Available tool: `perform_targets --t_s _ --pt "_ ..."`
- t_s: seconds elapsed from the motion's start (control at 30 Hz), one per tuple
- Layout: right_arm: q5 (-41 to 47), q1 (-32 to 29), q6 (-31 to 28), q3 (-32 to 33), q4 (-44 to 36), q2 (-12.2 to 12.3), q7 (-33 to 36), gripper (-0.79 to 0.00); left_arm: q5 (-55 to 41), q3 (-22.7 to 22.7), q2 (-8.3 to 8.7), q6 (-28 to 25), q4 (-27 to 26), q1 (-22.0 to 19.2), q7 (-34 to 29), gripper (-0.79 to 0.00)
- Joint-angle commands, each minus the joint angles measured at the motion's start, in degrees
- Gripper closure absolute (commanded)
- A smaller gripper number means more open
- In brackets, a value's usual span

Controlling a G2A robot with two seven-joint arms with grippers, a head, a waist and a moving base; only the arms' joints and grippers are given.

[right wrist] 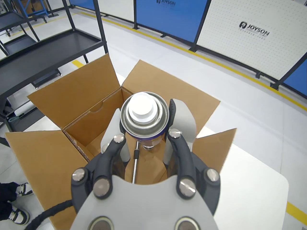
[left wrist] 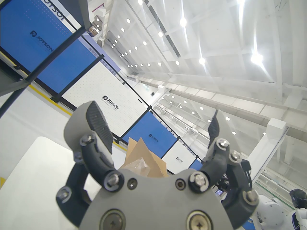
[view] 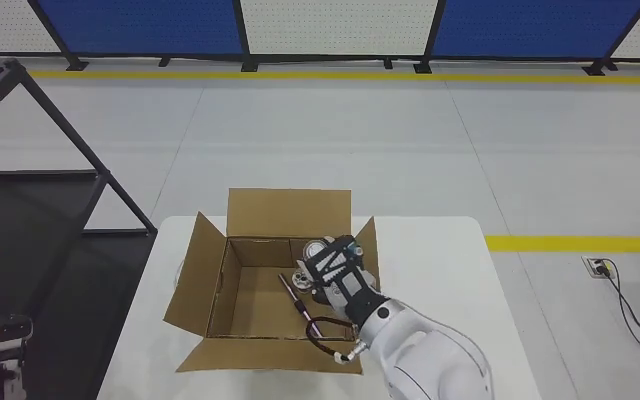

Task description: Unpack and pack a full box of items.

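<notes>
An open cardboard box [view: 288,212] stands on the white table [view: 440,260] with all its flaps spread out. My right gripper [view: 335,265] is over the box's right half and is shut on an upright spray can [right wrist: 144,116] with a white cap, silver rim and blue body. The can is held above the box floor [right wrist: 96,123]. A thin metal rod-like tool [right wrist: 135,161] lies on the bottom of the box [right wrist: 72,96] below the can. My left gripper [left wrist: 156,118] stands open with nothing between its fingers, tilted up toward the ceiling, with the box [left wrist: 144,154] a little beyond it.
A black metal shelf rack [view: 60,200] stands off the table's left side, close to the box's left flap [view: 195,285]. Bare tabletop lies to the right of the box. A black cable [view: 325,335] loops at the right wrist over the near flap.
</notes>
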Motion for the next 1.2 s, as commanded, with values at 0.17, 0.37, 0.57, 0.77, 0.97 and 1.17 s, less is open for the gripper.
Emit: perform_targets --t_s 0.17,0.37,0.57,0.77,0.97,1.17 --pt "0.6 2.6 3.7 -1.9 10.5 -0.9 1.8 0.000 0.0 0.0 0.00 0.0 0.0 0.0 0.0 -0.785" --pt "0.2 2.3 4.1 -2.1 14.0 -1.0 2.8 0.000 0.0 0.0 0.00 0.0 0.0 0.0 0.0 -0.785" --pt "0.2 2.3 4.1 -2.1 14.0 -1.0 2.8 0.000 0.0 0.0 0.00 0.0 0.0 0.0 0.0 -0.785" --pt "0.2 2.3 4.1 -2.1 14.0 -1.0 2.8 0.000 0.0 0.0 0.00 0.0 0.0 0.0 0.0 -0.785" --pt "3.4 2.1 2.8 -2.1 19.5 -1.3 -1.2 0.000 0.0 0.0 0.00 0.0 0.0 0.0 0.0 -0.785" --pt "5.1 2.8 4.2 -2.6 25.1 -1.9 -4.8 0.000 0.0 0.0 0.00 0.0 0.0 0.0 0.0 -0.785"
